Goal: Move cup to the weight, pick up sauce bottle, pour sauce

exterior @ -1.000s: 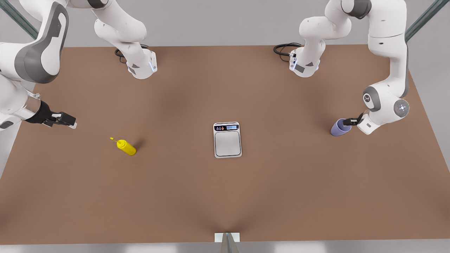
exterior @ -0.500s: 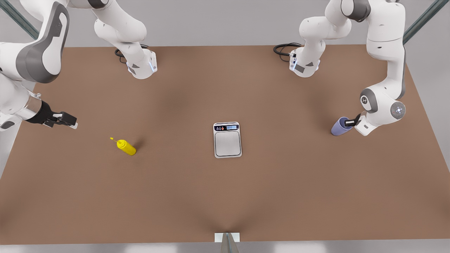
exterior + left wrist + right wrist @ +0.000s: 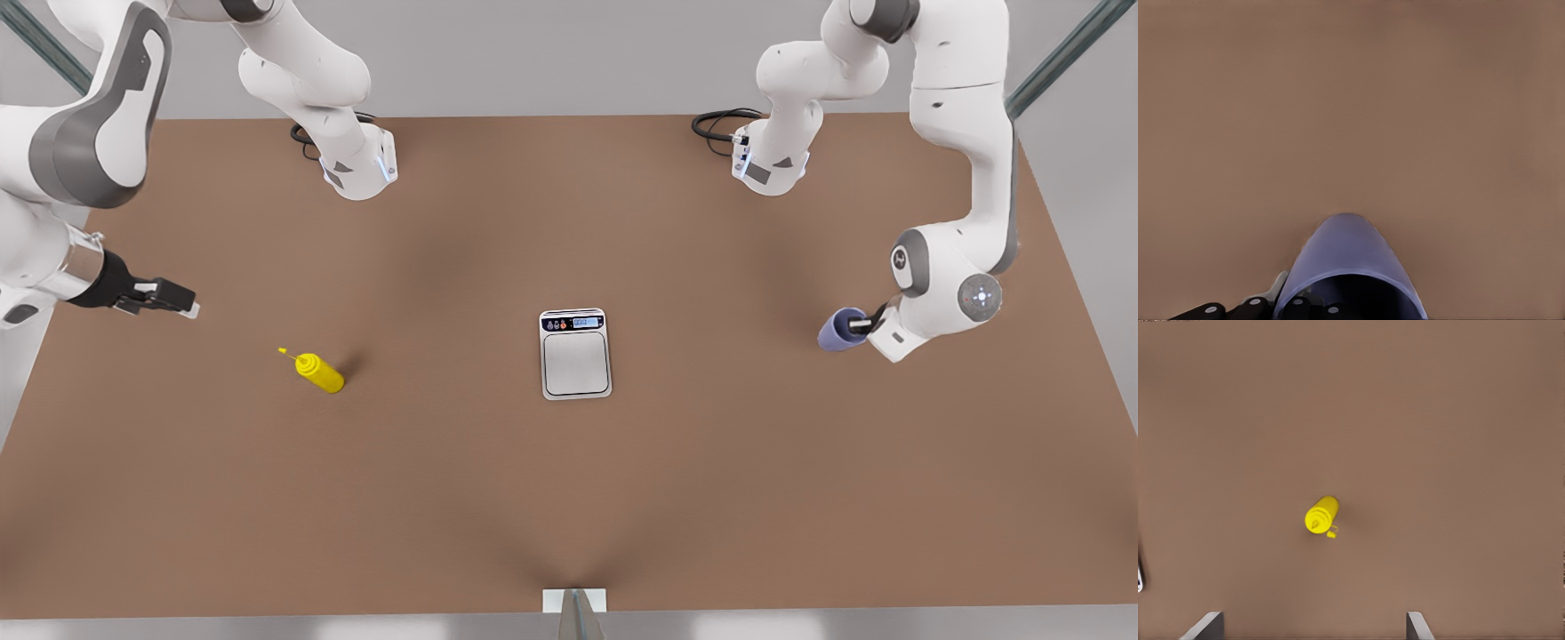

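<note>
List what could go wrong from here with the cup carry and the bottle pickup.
1. The left gripper holds the cup by its rim, tilted; it could slip or land askew on the scale.
2. The sauce bottle is small and the open right gripper is off to its side; a misaligned approach could knock it over.

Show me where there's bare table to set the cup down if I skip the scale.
Bare table lies all around the weight: between it and the sauce bottle, and between it and the cup held in the left gripper. The right gripper hangs open beyond the bottle. Nowhere is crowded.
</note>
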You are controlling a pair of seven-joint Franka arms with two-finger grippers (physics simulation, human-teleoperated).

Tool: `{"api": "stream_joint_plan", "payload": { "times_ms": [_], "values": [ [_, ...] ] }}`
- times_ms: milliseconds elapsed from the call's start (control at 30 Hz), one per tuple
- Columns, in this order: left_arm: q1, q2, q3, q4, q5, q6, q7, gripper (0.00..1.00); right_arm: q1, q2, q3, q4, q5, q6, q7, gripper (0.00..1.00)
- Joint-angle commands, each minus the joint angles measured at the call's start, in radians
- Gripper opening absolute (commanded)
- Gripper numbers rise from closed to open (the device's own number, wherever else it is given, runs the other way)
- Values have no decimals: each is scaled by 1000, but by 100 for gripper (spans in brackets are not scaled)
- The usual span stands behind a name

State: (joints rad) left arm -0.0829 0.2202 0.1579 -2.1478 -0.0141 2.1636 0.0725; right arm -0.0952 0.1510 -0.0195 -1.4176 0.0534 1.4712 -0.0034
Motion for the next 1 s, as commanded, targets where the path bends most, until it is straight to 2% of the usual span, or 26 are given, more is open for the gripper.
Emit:
{"api": "stream_joint_plan", "payload": {
  "times_ms": [0, 33, 133, 167, 233, 267, 333, 400, 500, 567, 767, 900, 967],
  "values": [
    [-12, 7, -23, 29, -63, -27, -61, 23, 6, 5, -26, 6, 25, -9, 16, 100],
    [-14, 37, -110, 118, -63, -83, -192, 23, 64, 30, -160, 14, 158, -43, 94, 100],
    [-15, 110, -307, 259, -61, -93, -483, 23, 85, 156, -445, 46, 526, -196, 278, 100],
    [-17, 136, -356, 298, -60, -93, -553, 23, 85, 196, -517, 35, 629, -221, 292, 100],
    [-70, 199, -396, 382, -52, -93, -680, 23, 69, 242, -551, -4, 769, -229, 476, 100],
    [-115, 226, -396, 422, -50, -91, -750, 24, 63, 281, -553, -37, 873, -229, 592, 100],
    [-176, 246, -397, 450, -52, -91, -829, 24, 11, 389, -548, -90, 1051, -252, 614, 100],
    [-234, 269, -396, 457, -55, -76, -895, 24, -49, 501, -484, -100, 1138, -299, 614, 100],
    [-330, 358, -396, 588, -56, -77, -1034, 24, -58, 507, -392, -188, 1134, -299, 563, 100],
    [-379, 401, -396, 631, -58, -74, -1123, 25, -64, 525, -330, -190, 1129, -299, 580, 100],
    [-411, 459, -397, 637, -60, -39, -1140, 27, -66, 588, -310, -205, 1128, -298, 582, 100],
    [-414, 482, -397, 638, -61, 7, -1143, 45, -89, 613, -312, -205, 1125, -295, 541, 100],
    [-414, 484, -397, 637, -60, 8, -1142, 71, -98, 647, -313, -199, 1129, -292, 514, 100]
  ]
}}
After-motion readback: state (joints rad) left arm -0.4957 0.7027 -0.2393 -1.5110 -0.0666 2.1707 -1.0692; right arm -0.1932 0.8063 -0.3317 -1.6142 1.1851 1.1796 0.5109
